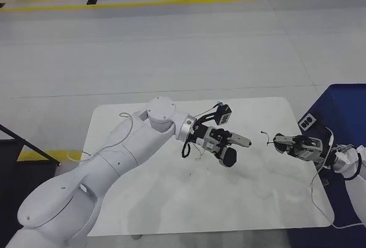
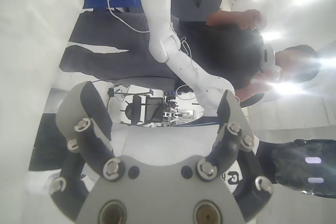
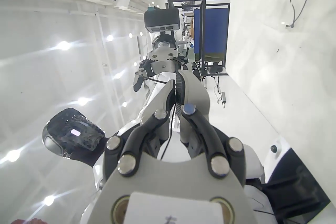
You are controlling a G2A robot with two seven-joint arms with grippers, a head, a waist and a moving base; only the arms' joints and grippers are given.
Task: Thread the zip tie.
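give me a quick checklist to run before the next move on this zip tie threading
1. Hold: the right gripper is shut on the zip tie: ok.
2. Receiving side: the left gripper is open, its fingers holding nothing: ok.
3. Facing: the two grippers point at each other above the table: ok.
4. Free end of the zip tie lined up with its head slot: cannot tell.
5. Threading begun: not ok, no loop is formed yet.

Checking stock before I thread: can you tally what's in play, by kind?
Grippers: 2, the left gripper and the right gripper
Held zip tie, in the right gripper: 1
On the table, loose dark strands: 2
Total: 5
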